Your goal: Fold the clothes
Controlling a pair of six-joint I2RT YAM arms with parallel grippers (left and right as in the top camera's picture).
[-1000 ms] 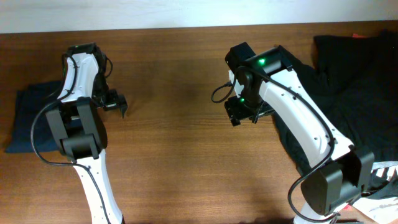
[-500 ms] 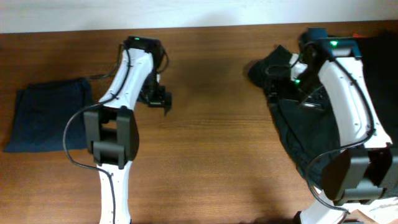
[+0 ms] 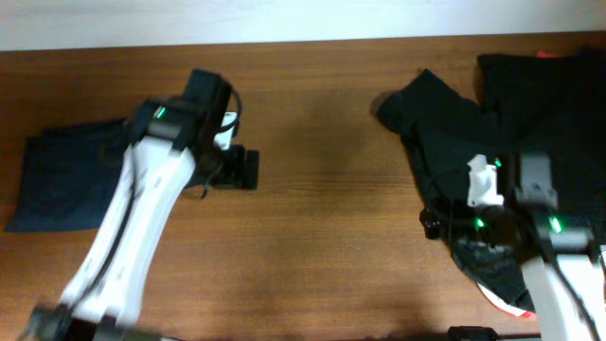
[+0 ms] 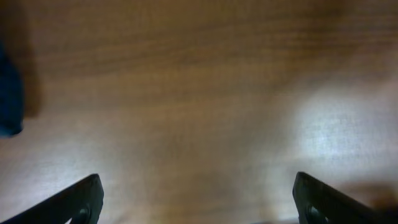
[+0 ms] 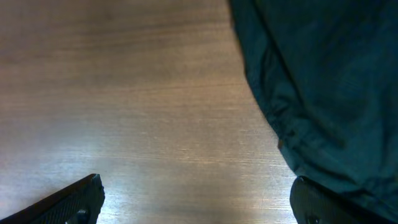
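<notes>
A folded navy garment (image 3: pixel 66 180) lies flat at the table's left side; its edge shows in the left wrist view (image 4: pixel 9 102). A loose pile of black clothes (image 3: pixel 502 133) covers the right side and shows as dark fabric in the right wrist view (image 5: pixel 317 81). My left gripper (image 3: pixel 243 171) (image 4: pixel 196 186) is open and empty over bare wood, to the right of the navy garment. My right gripper (image 3: pixel 431 225) (image 5: pixel 196 186) is open and empty, low at the left edge of the black pile, with one finger beside the fabric.
The brown wooden table (image 3: pixel 322 237) runs between the two garments. A bit of red (image 3: pixel 504 301) shows under the black pile at the lower right, and another (image 3: pixel 544 54) at the top right. A white wall edge lies along the far side.
My left gripper moved right, away from the navy garment, then slightly nearer. My right gripper moved from the table's middle to the black pile, then down to its lower left edge.
</notes>
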